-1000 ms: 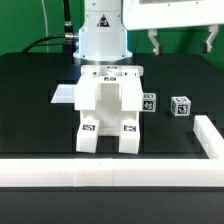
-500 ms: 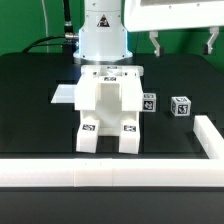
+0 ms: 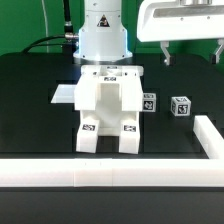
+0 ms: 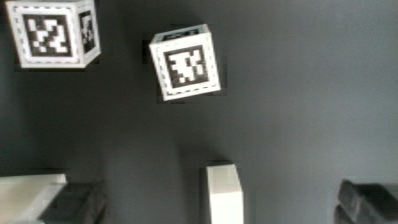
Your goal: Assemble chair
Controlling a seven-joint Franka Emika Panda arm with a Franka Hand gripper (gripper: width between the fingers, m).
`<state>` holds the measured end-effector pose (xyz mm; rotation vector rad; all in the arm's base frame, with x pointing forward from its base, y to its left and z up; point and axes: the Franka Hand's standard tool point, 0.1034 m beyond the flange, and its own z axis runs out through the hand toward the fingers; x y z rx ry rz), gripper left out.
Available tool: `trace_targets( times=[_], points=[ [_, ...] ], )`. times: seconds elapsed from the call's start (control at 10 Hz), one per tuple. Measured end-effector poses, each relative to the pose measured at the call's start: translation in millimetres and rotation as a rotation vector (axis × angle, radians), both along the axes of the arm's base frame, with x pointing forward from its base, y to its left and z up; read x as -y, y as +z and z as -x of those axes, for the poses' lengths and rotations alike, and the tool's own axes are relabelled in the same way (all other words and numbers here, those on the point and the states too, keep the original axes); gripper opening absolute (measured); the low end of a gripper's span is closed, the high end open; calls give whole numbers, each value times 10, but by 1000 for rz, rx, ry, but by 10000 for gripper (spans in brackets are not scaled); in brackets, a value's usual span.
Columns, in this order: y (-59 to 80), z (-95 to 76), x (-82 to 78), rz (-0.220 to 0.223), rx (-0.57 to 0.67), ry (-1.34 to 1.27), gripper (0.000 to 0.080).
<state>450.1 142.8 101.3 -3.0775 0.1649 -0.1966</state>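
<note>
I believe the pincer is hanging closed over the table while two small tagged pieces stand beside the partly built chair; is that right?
Not quite: the exterior view shows the pincer hanging open, jaws wide apart, not closed. The rest holds: it hangs over the table, and two small tagged pieces stand beside the partly built chair.

Tagged white block point(image 4: 54, 35), second tagged block point(image 4: 187, 65) near, apart, on black table point(image 4: 294, 120); white bar point(image 4: 224, 195) between spread claw fingers point(image 4: 71, 206).

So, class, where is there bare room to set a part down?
Bare table on the exterior view's left, between the chair and the front rail. Crowded to the view's right of it: two small tagged pieces.
</note>
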Motion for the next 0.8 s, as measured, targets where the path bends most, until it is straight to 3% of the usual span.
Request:
trace_targets(
  times=[0.3, 0.4, 0.8],
  points=[
    [-95, 1, 59, -1, -43, 103, 649],
    [-45, -70, 61, -14, -66, 85, 649],
    [-72, -51, 74, -11, -66, 79, 649]
  ],
)
